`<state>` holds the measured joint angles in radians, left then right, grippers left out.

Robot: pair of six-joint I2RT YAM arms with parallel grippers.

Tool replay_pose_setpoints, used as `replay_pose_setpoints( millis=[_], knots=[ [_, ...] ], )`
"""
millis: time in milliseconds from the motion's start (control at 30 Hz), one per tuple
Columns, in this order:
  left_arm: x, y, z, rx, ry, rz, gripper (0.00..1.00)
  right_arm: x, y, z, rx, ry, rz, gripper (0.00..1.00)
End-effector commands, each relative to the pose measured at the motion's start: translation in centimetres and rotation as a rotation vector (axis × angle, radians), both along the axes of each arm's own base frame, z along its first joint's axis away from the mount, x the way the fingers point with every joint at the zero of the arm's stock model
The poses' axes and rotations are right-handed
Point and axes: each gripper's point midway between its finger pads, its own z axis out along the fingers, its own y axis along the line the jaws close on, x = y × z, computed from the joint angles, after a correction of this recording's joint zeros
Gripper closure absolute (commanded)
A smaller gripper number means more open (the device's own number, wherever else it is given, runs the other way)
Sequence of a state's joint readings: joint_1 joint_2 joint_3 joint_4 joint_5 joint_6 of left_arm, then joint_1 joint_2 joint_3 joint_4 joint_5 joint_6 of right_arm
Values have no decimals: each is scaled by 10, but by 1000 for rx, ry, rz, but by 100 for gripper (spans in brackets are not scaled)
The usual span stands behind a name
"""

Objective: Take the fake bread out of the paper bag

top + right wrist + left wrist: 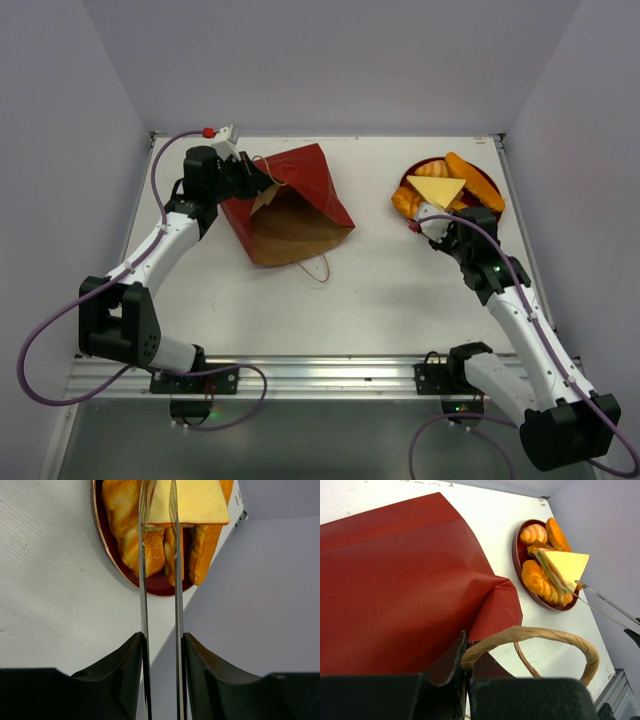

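The red paper bag [300,190] [395,580] lies on its side at the back left, its brown inside facing the near edge. My left gripper [262,180] [462,675] is shut on the bag's rim where a looped handle [540,634] is fixed. The fake bread [460,178] [540,580] is piled on a dark-red plate [405,182] [516,555] [107,555]. A pale yellow triangular slice [436,189] [566,566] [195,500] lies on top. My right gripper [425,210] [158,510] has long thin metal blades; they stand apart at the slice's near edge.
The bag's second handle [318,268] trails on the table towards the near side. White walls close in the table at the back and on both sides. A metal rail [320,375] runs along the near edge between the arm bases.
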<state>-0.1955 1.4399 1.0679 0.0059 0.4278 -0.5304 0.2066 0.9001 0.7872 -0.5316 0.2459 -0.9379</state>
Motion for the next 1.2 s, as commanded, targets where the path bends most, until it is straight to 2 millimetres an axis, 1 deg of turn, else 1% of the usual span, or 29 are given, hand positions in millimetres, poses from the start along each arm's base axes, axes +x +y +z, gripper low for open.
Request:
replay_pose_setpoints(
  millis=[0,133,200,233,267,333,400,433,467,500,533,567,600,667,700,733,767,833,867,900,933,967,1000,1033,1067,1100,1133,1167],
  knots=[
    [0,2,10,-4,-43,-13,100,3,4,29,49,-76,-1,59],
    [-1,2,11,-5,-46,-15,100,1,6,37,63,-83,3,59],
    [-1,2,12,-6,-48,-16,100,-1,6,38,67,-74,7,59],
    [0,2,13,-7,-48,-15,100,-1,9,41,77,-75,21,59],
    [-1,2,14,-7,-51,-17,100,-4,11,38,84,-54,27,59],
    [-1,1,14,-9,-50,-18,100,-6,17,45,110,-51,54,60],
    [-1,1,16,-8,-52,-20,100,-13,28,42,154,-10,106,60],
    [-1,1,17,-8,-53,-22,100,-14,35,50,181,-11,132,61],
    [-1,1,17,-8,-53,-24,100,-21,49,45,233,38,193,61],
    [-1,1,18,-10,-55,-23,100,-25,58,47,266,58,227,62],
    [-1,1,18,-10,-55,-23,100,-27,67,58,301,58,268,63],
    [-1,1,19,-12,-55,-21,100,-35,77,56,335,104,306,64],
    [0,1,19,-13,-55,-19,100,-41,95,67,394,109,386,64],
    [0,1,22,-17,-57,-16,100,-51,115,72,447,153,463,65],
    [0,1,23,-17,-60,-16,100,-58,129,82,487,158,530,65],
    [1,1,25,-20,-62,-15,100,-62,137,84,503,174,563,65],
    [1,0,27,-23,-64,-16,100,-69,153,83,514,207,623,65],
    [2,0,29,-29,-65,-14,100,-73,169,84,503,216,670,65],
    [2,-1,31,-32,-66,-15,100,-77,188,87,502,211,724,65],
    [2,-1,32,-33,-67,-14,100,-73,197,79,488,230,726,65],
    [2,-1,33,-39,-65,-14,100,-68,202,75,453,225,714,65],
    [2,-2,32,-40,-62,-16,100,-68,222,77,445,199,757,65],
    [2,-3,33,-42,-61,-17,100,-60,232,64,411,210,740,66],
    [2,-3,34,-46,-60,-18,100,-47,233,60,346,159,687,66],
    [1,-3,35,-48,-59,-20,100,-45,257,67,333,95,727,66],
    [0,-4,34,-48,-56,-22,100,-40,264,62,305,70,715,66],
    [0,-4,34,-50,-53,-24,100,-33,276,50,265,66,704,66],
    [-2,-5,34,-51,-51,-25,100,-25,288,56,227,-10,685,66]
  ],
)
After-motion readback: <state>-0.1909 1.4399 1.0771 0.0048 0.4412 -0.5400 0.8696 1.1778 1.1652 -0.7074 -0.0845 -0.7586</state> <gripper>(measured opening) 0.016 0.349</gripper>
